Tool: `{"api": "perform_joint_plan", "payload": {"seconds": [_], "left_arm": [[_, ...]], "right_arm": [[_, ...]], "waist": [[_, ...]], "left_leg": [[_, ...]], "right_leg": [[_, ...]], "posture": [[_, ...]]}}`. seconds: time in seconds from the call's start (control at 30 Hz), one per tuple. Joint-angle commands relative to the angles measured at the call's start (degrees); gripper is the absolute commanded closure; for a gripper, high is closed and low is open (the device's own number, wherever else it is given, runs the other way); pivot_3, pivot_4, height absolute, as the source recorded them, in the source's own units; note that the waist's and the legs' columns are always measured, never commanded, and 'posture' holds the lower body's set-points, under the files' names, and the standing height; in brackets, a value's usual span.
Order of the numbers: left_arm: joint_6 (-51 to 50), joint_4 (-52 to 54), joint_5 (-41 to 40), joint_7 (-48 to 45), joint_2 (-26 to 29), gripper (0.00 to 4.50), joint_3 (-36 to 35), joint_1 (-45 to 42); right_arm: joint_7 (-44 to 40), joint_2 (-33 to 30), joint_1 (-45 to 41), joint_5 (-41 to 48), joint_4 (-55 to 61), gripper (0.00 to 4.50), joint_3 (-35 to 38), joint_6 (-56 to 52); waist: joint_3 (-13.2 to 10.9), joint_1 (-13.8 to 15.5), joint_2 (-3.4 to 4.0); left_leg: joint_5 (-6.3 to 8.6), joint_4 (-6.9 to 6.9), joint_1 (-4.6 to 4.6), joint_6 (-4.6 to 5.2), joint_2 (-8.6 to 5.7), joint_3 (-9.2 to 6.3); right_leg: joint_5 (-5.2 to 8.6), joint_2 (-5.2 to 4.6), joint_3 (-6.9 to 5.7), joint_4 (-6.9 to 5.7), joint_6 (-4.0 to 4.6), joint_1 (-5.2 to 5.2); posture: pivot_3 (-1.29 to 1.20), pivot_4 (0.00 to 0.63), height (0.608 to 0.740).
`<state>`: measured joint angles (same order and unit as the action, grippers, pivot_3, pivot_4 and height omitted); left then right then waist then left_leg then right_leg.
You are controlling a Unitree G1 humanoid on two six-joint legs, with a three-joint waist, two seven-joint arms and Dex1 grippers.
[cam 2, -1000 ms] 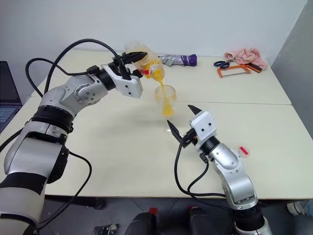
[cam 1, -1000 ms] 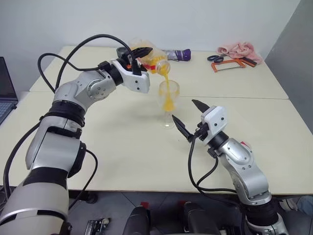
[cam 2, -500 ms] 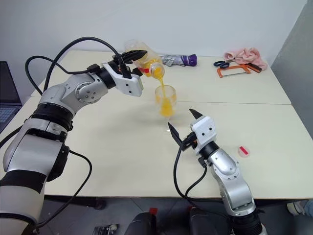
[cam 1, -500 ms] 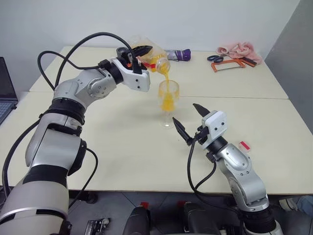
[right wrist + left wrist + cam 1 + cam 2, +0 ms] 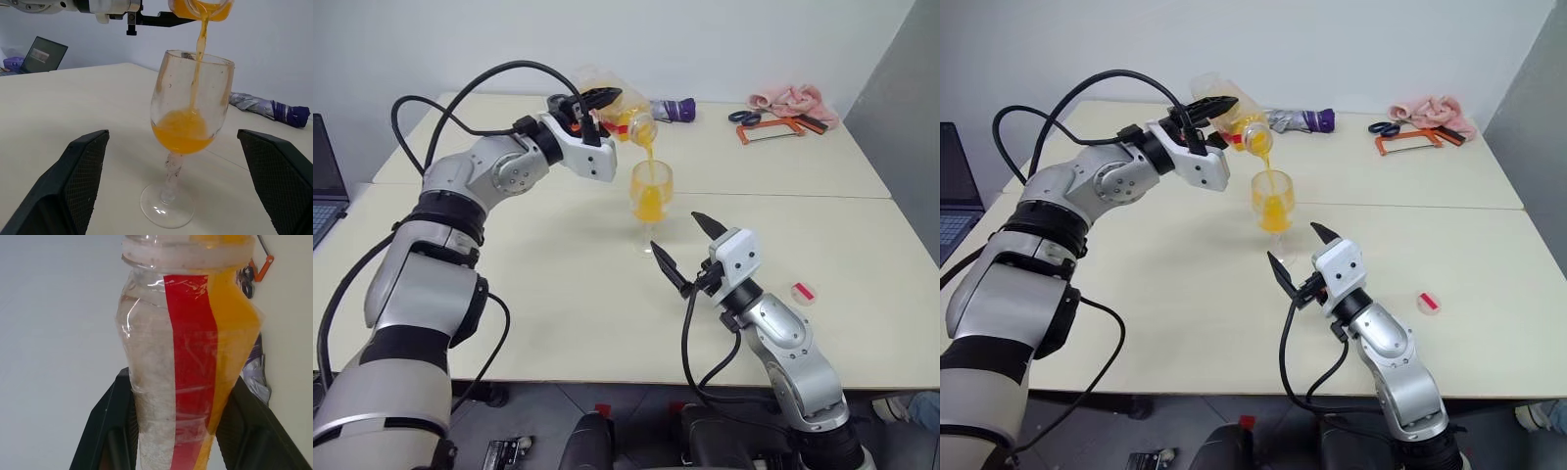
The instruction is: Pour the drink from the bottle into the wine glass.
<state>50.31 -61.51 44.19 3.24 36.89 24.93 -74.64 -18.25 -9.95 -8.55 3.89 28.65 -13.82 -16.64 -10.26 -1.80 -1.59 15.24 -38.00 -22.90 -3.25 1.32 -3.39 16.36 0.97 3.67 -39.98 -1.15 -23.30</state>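
My left gripper point(image 5: 595, 100) is shut on the clear bottle point(image 5: 619, 114), which it holds tipped mouth-down above the wine glass point(image 5: 650, 201). In the left wrist view the black fingers point(image 5: 105, 426) clamp the bottle point(image 5: 186, 357) at its red label stripe. A thin stream of orange drink point(image 5: 649, 160) falls from the mouth into the bowl, where the drink point(image 5: 183, 133) fills the lower part. The glass stands upright on the table point(image 5: 558, 284). My right gripper point(image 5: 674, 231) is open just in front of the glass, apart from it, with nothing between its fingers point(image 5: 73, 186).
At the back of the table lie a folded purple umbrella point(image 5: 671, 108), a pink cloth point(image 5: 788, 98), scissors and an orange saw point(image 5: 769, 127). A small red-and-white cap point(image 5: 802, 292) lies right of my right arm. A laptop point(image 5: 323, 181) sits at the far left.
The drink keeps pouring and its level in the glass has risen. Both grippers stay about where they were.
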Motion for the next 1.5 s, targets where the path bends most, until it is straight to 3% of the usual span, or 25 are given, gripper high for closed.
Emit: {"api": "perform_joint_plan", "payload": {"seconds": [0.03, 1.5], "left_arm": [[-0.16, -0.05, 0.21, 1.90, 0.37, 2.81, -0.01, -3.05], [-0.03, -1.10, 2.81, 4.89, 1.46, 2.81, 1.99, -4.48]], "right_arm": [[0.28, 0.52, -0.24, -0.09, 2.30, 0.00, -0.27, 1.46], [0.11, 1.80, -0.34, -0.26, 1.27, 0.00, -0.81, 1.47]], "waist": [[0.00, 0.00, 0.00], [0.00, -0.01, 0.00]], "left_leg": [[0.00, 0.00, 0.00, 0.00, 0.00, 0.00], [0.00, -0.01, 0.01, 0.00, -0.01, 0.00]], "right_leg": [[0.00, 0.00, 0.00, 0.00, 0.00, 0.00], [0.00, -0.01, -0.01, -0.02, 0.00, 0.00]], "posture": [[0.00, 0.150, 0.740], [0.00, 0.150, 0.740]]}}
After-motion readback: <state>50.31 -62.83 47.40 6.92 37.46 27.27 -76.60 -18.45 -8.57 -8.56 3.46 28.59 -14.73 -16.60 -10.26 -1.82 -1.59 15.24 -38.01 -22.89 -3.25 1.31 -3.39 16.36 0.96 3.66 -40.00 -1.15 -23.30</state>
